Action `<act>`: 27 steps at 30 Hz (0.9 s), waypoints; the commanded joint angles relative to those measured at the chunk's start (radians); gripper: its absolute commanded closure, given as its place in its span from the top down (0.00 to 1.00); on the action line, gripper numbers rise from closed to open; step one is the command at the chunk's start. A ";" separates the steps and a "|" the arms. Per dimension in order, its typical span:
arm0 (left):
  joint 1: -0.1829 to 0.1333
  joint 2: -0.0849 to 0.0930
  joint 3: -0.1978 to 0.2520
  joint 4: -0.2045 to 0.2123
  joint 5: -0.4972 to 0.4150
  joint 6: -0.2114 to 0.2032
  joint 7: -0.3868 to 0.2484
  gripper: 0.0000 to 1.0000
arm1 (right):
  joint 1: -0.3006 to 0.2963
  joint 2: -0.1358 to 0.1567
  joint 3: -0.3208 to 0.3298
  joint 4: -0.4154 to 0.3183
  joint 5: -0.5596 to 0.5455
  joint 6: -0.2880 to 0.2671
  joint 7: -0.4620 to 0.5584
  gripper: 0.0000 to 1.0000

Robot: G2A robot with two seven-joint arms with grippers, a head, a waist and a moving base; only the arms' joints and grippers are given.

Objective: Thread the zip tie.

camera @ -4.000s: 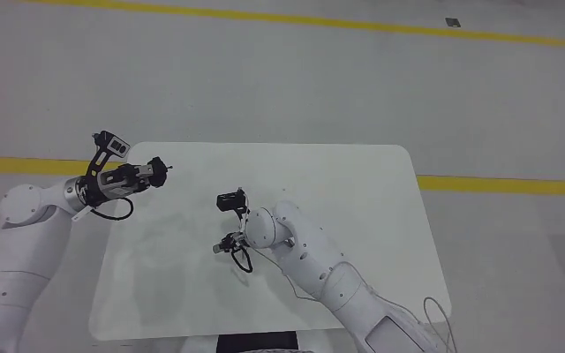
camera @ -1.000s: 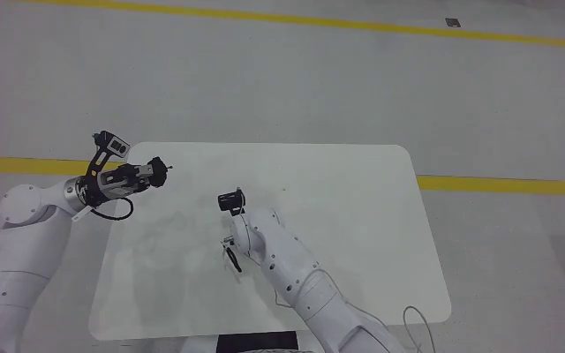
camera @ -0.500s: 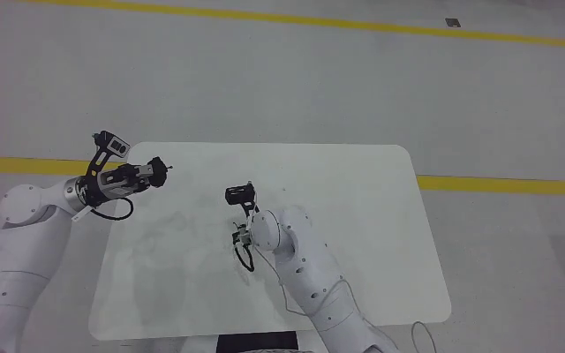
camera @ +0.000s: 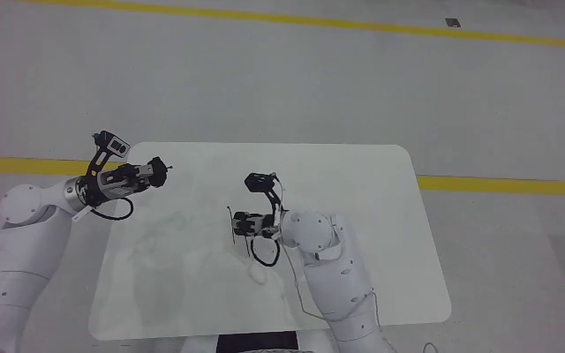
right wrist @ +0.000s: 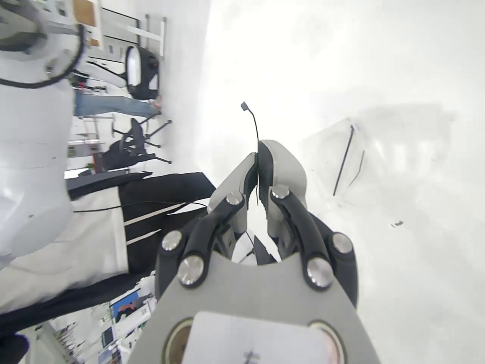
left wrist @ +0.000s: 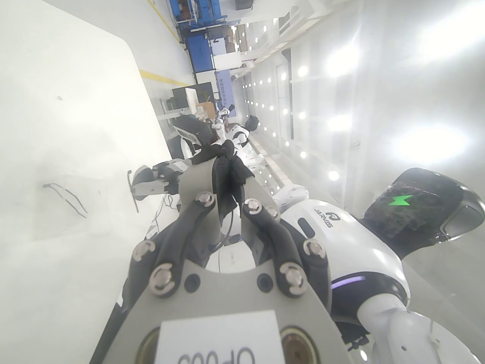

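The zip tie (right wrist: 255,128) is being held over the middle of the tabletop (camera: 371,185), clamped on its strap by the right pincer (right wrist: 258,155), with the head end standing free. It is judged light, thin and springy, best gripped just below the head. The left pincer (left wrist: 221,157), fingers together, is being held over the far left corner.

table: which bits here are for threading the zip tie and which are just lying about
For the job:
zip tie, clamped in the right jaws

Lying about:
clear bag
two spare black ties at the bag
small black speck on the table
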 commanded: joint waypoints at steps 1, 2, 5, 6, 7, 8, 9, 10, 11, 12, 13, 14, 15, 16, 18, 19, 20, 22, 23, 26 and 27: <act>0.000 0.000 0.000 0.000 0.000 0.000 0.000 0.00 | 0.001 0.003 0.008 0.006 0.041 -0.031 0.012 0.00; 0.000 0.000 0.000 0.000 0.000 0.000 0.000 0.00 | 0.001 0.003 0.008 0.006 0.041 -0.031 0.012 0.00; 0.000 0.000 0.000 0.000 0.000 0.000 0.000 0.00 | 0.001 0.003 0.008 0.006 0.041 -0.031 0.012 0.00; 0.000 0.000 0.000 0.000 0.000 0.000 0.000 0.00 | 0.001 0.003 0.008 0.006 0.041 -0.031 0.012 0.00; 0.000 0.000 0.000 0.000 0.000 0.000 0.000 0.00 | 0.001 0.003 0.008 0.006 0.041 -0.031 0.012 0.00; 0.000 0.000 0.000 0.000 0.000 0.000 0.000 0.00 | 0.001 0.003 0.008 0.006 0.041 -0.031 0.012 0.00; 0.000 0.000 0.000 0.000 0.000 0.000 0.000 0.00 | 0.001 0.003 0.008 0.006 0.041 -0.031 0.012 0.00; 0.000 0.000 0.000 0.000 0.000 0.000 0.000 0.00 | -0.001 0.003 0.008 0.009 0.045 -0.028 0.002 0.00; 0.000 0.000 0.000 0.000 0.000 0.000 0.000 0.00 | -0.013 0.003 0.012 0.013 0.060 -0.021 -0.062 0.00; 0.000 0.000 0.000 0.000 0.000 0.000 0.000 0.00 | -0.018 0.004 0.008 0.011 0.060 -0.024 -0.099 0.00; 0.000 0.000 0.000 0.000 0.000 0.000 0.000 0.00 | -0.023 0.004 0.008 -0.006 0.076 -0.024 -0.144 0.00; 0.000 0.000 0.000 0.000 0.000 0.000 0.000 0.00 | -0.033 0.003 0.009 -0.030 0.104 -0.025 -0.210 0.00; 0.000 0.000 0.000 0.000 0.000 0.000 0.000 0.00 | -0.039 0.004 0.003 -0.042 0.109 -0.034 -0.243 0.00; 0.000 0.000 0.000 0.000 0.000 0.000 0.000 0.00 | -0.043 0.005 -0.001 -0.062 0.110 -0.054 -0.284 0.00; 0.000 0.000 0.000 0.000 0.000 0.000 0.000 0.00 | -0.061 0.007 -0.015 -0.090 0.107 -0.090 -0.388 0.00; 0.000 0.000 0.000 0.000 0.000 0.000 0.000 0.00 | -0.067 0.007 -0.021 -0.099 0.105 -0.104 -0.434 0.00; 0.000 0.000 0.000 0.000 0.000 0.000 0.000 0.00 | -0.073 0.008 -0.028 -0.103 0.099 -0.115 -0.478 0.00; 0.000 0.000 0.000 0.000 0.000 0.000 0.000 0.00 | -0.083 0.009 -0.048 -0.101 0.065 -0.137 -0.576 0.00; 0.000 0.000 0.000 0.000 0.000 0.000 0.000 0.00 | -0.085 0.010 -0.059 -0.096 0.042 -0.144 -0.612 0.00; 0.000 0.000 0.000 0.000 0.000 0.000 0.000 0.00 | -0.086 0.010 -0.092 -0.087 -0.017 -0.150 -0.748 0.00; 0.000 0.000 0.000 0.000 0.000 0.000 0.000 0.00 | -0.085 0.010 -0.099 -0.084 -0.037 -0.149 -0.789 0.00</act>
